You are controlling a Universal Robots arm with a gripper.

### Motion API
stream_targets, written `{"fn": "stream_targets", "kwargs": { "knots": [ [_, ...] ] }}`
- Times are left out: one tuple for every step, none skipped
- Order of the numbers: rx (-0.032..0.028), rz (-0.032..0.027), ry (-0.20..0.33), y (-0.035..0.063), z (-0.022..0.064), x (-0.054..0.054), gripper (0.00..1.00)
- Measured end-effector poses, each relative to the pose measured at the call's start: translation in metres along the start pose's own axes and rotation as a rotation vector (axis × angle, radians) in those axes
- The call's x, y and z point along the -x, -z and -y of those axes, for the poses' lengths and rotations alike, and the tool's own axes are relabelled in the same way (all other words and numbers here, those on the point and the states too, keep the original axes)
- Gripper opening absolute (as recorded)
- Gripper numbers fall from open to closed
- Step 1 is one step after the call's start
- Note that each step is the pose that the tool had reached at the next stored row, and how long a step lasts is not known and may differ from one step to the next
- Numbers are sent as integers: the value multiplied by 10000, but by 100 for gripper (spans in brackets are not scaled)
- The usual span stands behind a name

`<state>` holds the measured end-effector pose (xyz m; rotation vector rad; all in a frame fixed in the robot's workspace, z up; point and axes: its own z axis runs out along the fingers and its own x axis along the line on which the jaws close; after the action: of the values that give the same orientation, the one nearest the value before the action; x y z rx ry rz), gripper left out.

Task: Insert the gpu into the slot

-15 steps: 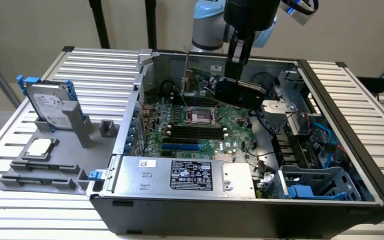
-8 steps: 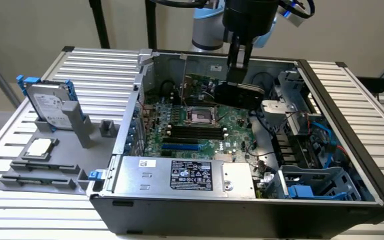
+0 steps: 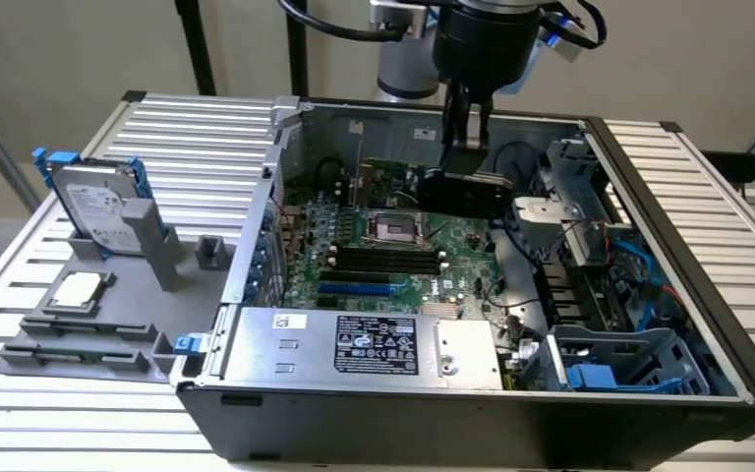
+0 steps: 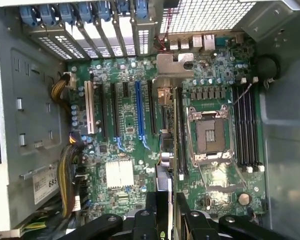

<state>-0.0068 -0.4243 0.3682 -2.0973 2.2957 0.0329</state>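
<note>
Slatted metal table [image 3: 194, 128] with open computer case [image 3: 483, 423] and grey parts rack [image 3: 76, 349].

In the exterior view the arm [image 3: 483, 39] is cut off by the upper edge. The print on the power-supply label [image 3: 375, 345] is too small to read. In the wrist view the gpu [image 4: 165, 150] is seen edge-on, so its faces are hidden. The gripper [image 4: 166, 212] clasping it is cut by the lower edge.
</note>
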Motion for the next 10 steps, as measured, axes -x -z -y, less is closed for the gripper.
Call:
{"fn": "stream_targets", "kwargs": {
  "knots": [
    [5, 22, 56, -17, -7, -9, 26],
    [8, 42, 97, -33, -16, -19, 26],
    [11, 60, 136, -50, -24, -29, 26],
    [13, 72, 163, -66, -35, -39, 26],
    [14, 82, 186, -83, -47, -49, 26],
    [16, 90, 209, -97, -58, -60, 26],
    [18, 95, 233, -110, -66, -71, 26],
    [19, 102, 257, -124, -75, -84, 26],
    [21, 107, 276, -136, -83, -96, 26],
    [21, 111, 296, -149, -91, -108, 26]
  ]
}}
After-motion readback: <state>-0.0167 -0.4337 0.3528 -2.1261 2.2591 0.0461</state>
